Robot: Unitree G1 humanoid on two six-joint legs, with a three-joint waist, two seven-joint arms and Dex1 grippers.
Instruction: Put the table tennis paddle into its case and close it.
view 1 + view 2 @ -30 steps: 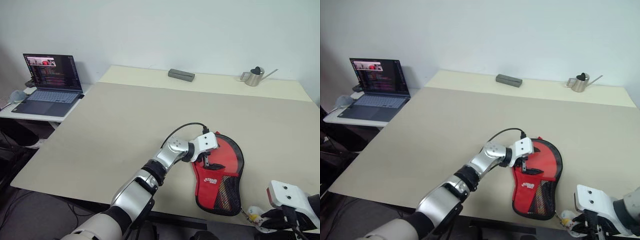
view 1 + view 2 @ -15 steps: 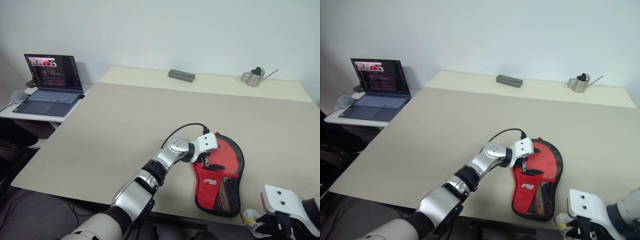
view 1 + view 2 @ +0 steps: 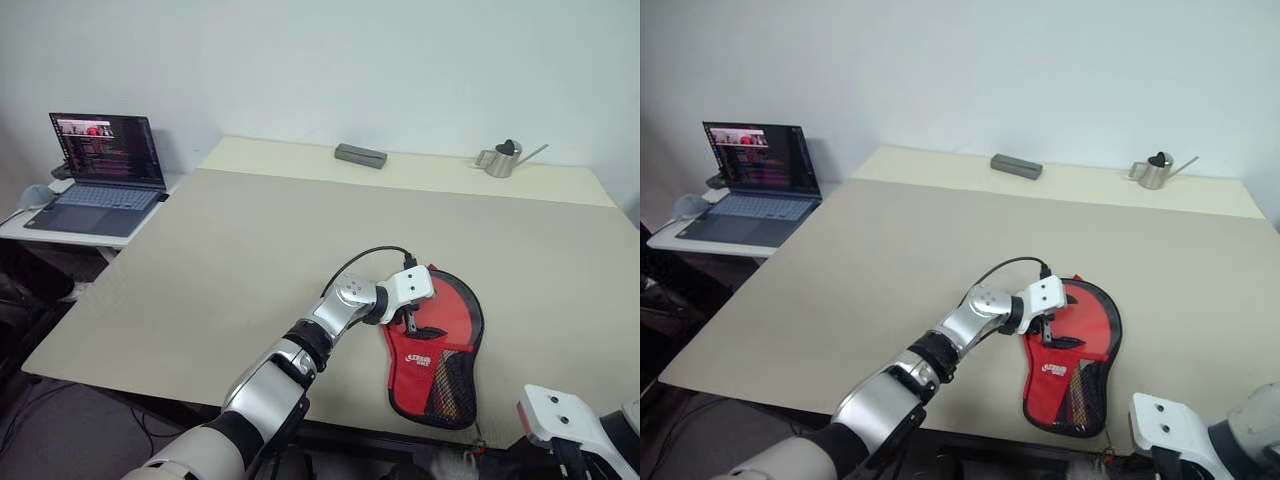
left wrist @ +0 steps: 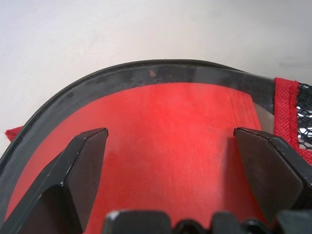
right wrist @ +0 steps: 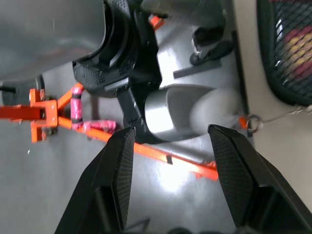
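Case (image 3: 437, 345) flat on tabletop (image 3: 250, 240) near front edge, prob soft + light, slidey fabric w/ paddle inside. Left end effector (image 4: 165, 141) spread wide, pressing red top. Right end effector (image 5: 170, 146) open, empty, below edge. Best grabbing zipper charm imo.

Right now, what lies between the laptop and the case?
Only bare table lies between the laptop and the case, in the left eye view.

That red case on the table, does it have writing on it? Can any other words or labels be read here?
White logo on the case: too small to read.
Laptop screen: text and images, too small to read.
Nothing else here carries lettering that can be made out.
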